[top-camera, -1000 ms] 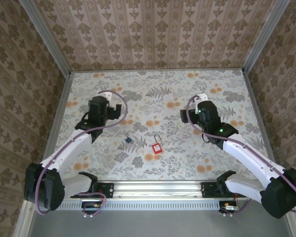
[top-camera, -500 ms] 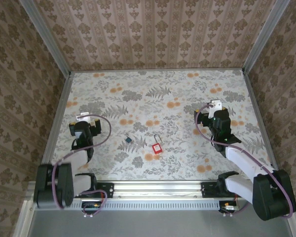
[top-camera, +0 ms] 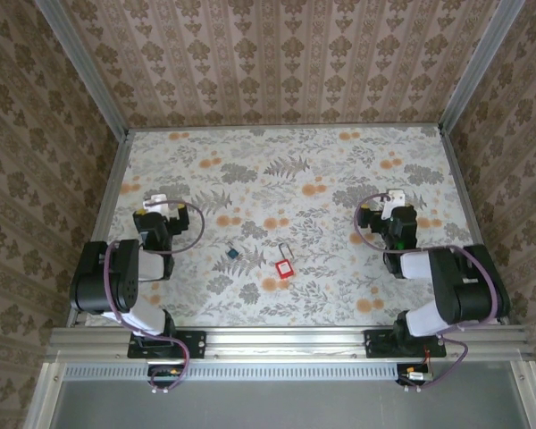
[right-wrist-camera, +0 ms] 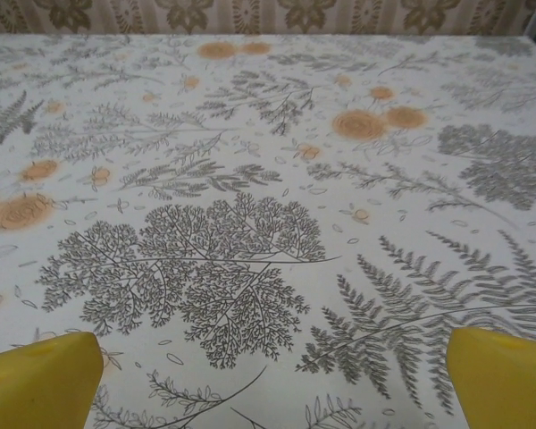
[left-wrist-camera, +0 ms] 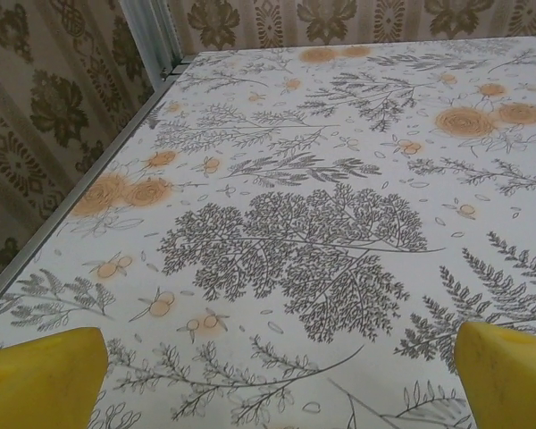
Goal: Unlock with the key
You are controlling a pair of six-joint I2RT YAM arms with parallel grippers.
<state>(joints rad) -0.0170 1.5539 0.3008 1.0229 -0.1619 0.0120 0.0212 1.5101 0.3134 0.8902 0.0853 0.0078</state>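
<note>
The largest thing in view is the bench (top-camera: 286, 170), a flat surface printed with grey ferns and orange flowers, closed in on three sides by walls (top-camera: 277, 54) papered in a brown damask pattern and edged with a metal rail (top-camera: 295, 338) along its near side. The left arm (top-camera: 116, 277) is folded up tight at the left edge of the bench, and the right arm (top-camera: 451, 286) is folded up in the same way at the right edge, so the two stand well apart with the middle of the bench bare between them. The left jaws are spread wide: in the left wrist view their yellow fingertips (left-wrist-camera: 40, 380) sit at the two lower corners with only the printed surface between them, and they have hold of nothing. The right jaws are likewise spread wide and hold nothing, their yellow fingertips (right-wrist-camera: 36, 380) at the lower corners of the right wrist view above bare bench. A small red padlock (top-camera: 284, 267) lies flat near the middle of the bench, towards its near side, with its thin shackle (top-camera: 286, 250) pointing towards the far wall. The key (top-camera: 232, 253), tiny and dark blue-teal, lies on the bench near the padlock on its left, apart from it and clear of both arms.
</note>
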